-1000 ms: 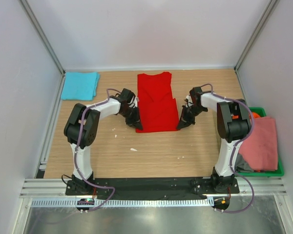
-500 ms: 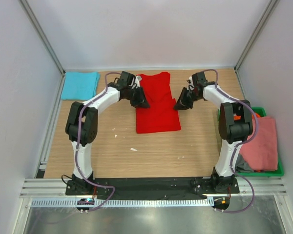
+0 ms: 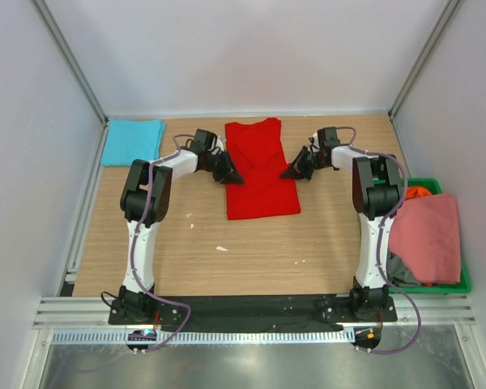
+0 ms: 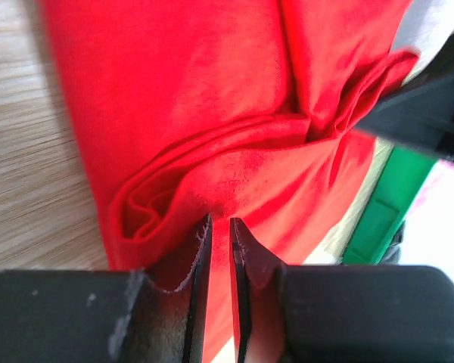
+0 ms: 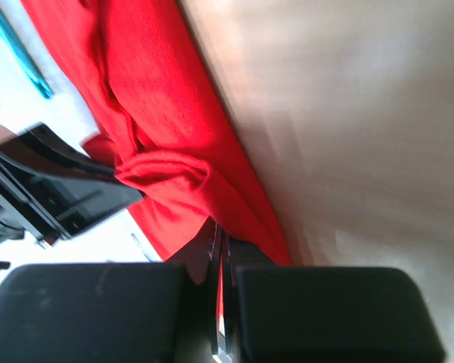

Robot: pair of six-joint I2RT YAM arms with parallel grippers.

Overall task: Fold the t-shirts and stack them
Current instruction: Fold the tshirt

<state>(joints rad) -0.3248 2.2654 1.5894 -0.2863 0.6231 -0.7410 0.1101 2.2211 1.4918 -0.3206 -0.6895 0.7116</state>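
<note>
Top external: left hand [image 3: 232, 176] on t-shirt [image 3: 263, 193]

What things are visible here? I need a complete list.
red t-shirt: 1, red, table, far middle
turquoise t-shirt: 1, turquoise, far left corner, folded
pink t-shirt: 1, salmon pink, draped over crate
orange cloth: 1, orange, inside crate
dark grey cloth: 1, dark grey, under pink t-shirt
green crate: 1, green, right of table
table: 1, light wood
left end effector: 1, black, shut on red t-shirt's left edge
right end effector: 1, black, shut on its right edge
</note>
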